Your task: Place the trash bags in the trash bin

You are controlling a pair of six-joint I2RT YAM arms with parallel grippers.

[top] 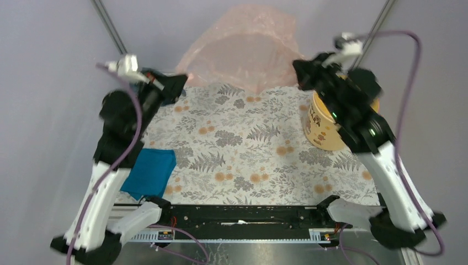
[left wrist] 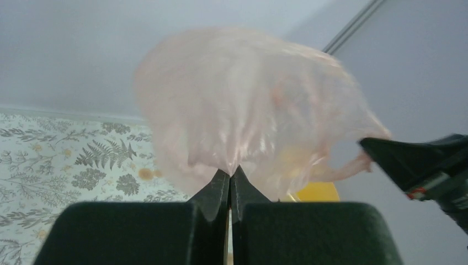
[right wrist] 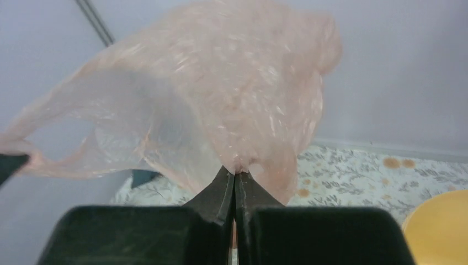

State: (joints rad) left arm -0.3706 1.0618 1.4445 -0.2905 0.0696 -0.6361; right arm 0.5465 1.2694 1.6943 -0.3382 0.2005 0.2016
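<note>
The pale-pink trash bag (top: 243,47) hangs stretched in the air between my two grippers, billowing toward the far wall. My left gripper (top: 185,83) is shut on its left edge; in the left wrist view the film (left wrist: 248,105) bunches at the closed tips (left wrist: 230,171). My right gripper (top: 298,69) is shut on its right edge; the film (right wrist: 221,88) rises from the closed tips (right wrist: 234,172). The trash bin (top: 323,130), a cream bucket with a yellow-orange inside, stands at the right under my right arm, mostly hidden by it. Its rim shows in the right wrist view (right wrist: 441,226).
A bright blue cloth (top: 149,171) lies at the near left beside my left arm. The fern-patterned tablecloth (top: 248,149) covers the table. Thin dark poles (top: 110,25) run up the back wall at both sides.
</note>
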